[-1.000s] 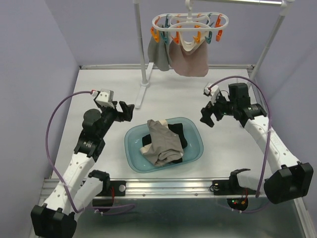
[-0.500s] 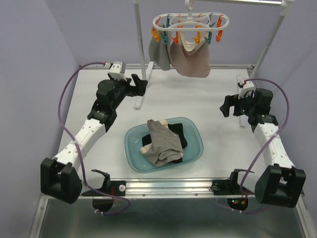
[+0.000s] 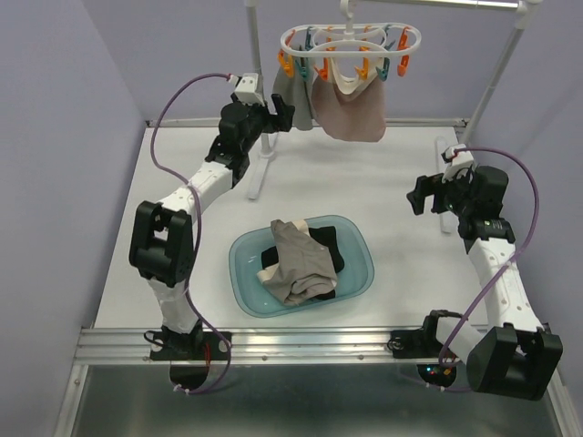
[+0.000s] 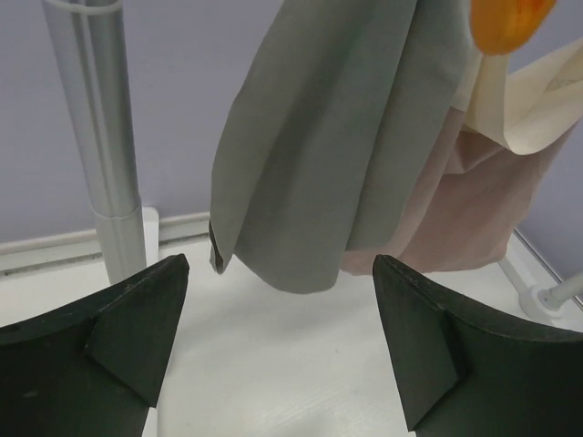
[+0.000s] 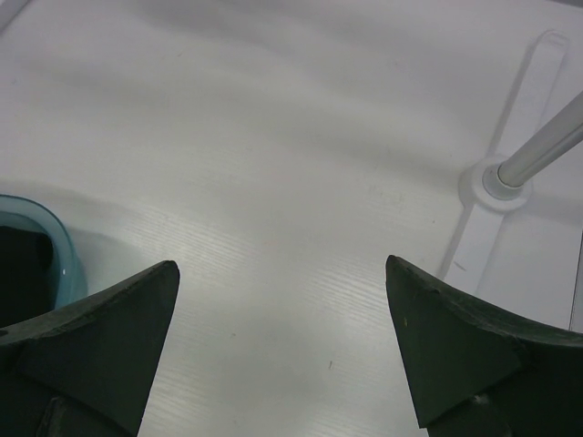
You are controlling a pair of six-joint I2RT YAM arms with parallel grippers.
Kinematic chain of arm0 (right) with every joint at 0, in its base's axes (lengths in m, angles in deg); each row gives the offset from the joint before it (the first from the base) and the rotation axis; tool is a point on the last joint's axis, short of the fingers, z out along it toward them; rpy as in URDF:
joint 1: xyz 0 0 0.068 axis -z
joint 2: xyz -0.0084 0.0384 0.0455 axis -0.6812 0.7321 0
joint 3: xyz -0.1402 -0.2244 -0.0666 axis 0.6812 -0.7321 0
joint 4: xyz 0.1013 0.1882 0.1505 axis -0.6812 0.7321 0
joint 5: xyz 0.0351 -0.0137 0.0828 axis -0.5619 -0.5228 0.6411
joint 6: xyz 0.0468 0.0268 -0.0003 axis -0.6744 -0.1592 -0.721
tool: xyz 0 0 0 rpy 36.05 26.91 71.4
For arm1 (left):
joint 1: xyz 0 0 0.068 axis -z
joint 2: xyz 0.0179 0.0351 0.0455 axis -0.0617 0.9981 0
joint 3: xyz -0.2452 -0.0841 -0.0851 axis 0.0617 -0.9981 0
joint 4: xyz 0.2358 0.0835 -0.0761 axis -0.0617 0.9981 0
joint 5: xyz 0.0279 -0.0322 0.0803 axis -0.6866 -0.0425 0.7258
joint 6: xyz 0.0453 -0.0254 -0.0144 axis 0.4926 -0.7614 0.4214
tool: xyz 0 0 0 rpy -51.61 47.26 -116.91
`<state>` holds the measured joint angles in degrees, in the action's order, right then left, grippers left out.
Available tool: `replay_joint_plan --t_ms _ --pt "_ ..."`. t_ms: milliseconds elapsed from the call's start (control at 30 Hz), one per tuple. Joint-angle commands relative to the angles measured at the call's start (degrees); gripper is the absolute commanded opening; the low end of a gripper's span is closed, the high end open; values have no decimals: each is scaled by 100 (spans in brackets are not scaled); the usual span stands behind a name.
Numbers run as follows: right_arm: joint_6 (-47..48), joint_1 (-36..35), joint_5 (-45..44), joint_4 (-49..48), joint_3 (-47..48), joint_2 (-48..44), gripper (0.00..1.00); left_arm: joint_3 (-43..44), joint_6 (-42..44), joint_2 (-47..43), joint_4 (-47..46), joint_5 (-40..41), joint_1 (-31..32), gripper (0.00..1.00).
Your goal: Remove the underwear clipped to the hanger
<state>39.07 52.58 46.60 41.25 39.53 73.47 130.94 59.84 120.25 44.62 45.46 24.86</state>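
The white oval hanger with orange and teal clothespins hangs at the back. A grey garment and a pale pink garment are clipped to it. In the left wrist view the grey garment hangs just ahead, with the pink one behind on the right. My left gripper is open and empty, raised beside the grey garment; the gripper points level at its lower edge. My right gripper is open and empty over the table at the right. A beige-taupe garment and a black one lie in the basin.
The translucent teal basin sits in the middle of the table; its rim shows in the right wrist view. White rack poles stand at the back left and back right; the foot of a rack pole shows in the right wrist view.
My left arm has stretched up and back from beside the basin to the grey garment on the hanger. My right gripper moved right, away from the basin, then held still.
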Motion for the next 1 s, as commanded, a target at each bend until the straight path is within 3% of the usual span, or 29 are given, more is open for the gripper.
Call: replay_joint_plan --t_ms 0,167,433,567,767,833,867,900,967 --pt "-47 -33 123 -293 -86 -76 100 312 156 313 -1165 -114 21 93" --pt "-82 -33 202 -284 -77 -23 100 505 175 717 -1754 -588 -93 92" --pt "-83 -33 307 -293 -77 4 100 1138 -54 1237 -1764 -923 -330 84" --pt "-74 -33 360 -301 -77 12 100 1428 -115 1491 -1659 -923 -383 78" --pt "-47 -33 369 -293 -94 4 100 1946 -168 1834 -1527 -1107 -409 59" --pt "-47 -33 378 -293 -86 4 100 2052 -168 1896 -1509 -1186 -427 44" --pt "-39 -33 378 -301 -94 12 100 2061 -177 1896 -1518 -1222 -418 26" --pt "-39 -33 386 -293 -86 12 100 2044 -160 1870 -1553 -1335 -418 15" --pt "-39 -33 386 -293 -86 12 100 1930 -168 1730 -1736 -1450 -418 0"
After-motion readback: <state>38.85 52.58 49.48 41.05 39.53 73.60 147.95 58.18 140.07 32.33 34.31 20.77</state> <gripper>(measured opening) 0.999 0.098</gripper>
